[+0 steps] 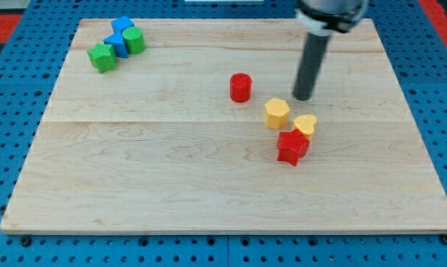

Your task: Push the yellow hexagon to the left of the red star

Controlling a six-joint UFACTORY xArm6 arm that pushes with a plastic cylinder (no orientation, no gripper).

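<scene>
In the upper left of the frame, green blocks (102,56) and blue blocks (119,35) are sitting clustered, out of my way. Near centre, the red cylinder (240,87) is standing alone. The yellow hexagon (277,113) is lying up and left of the red star (292,145), with the yellow heart (306,124) touching the star. My tip (303,97), a bare rod grasping nothing, is hovering just up and right of the hexagon; I'm judging a down-left shove best, skirting the star.
</scene>
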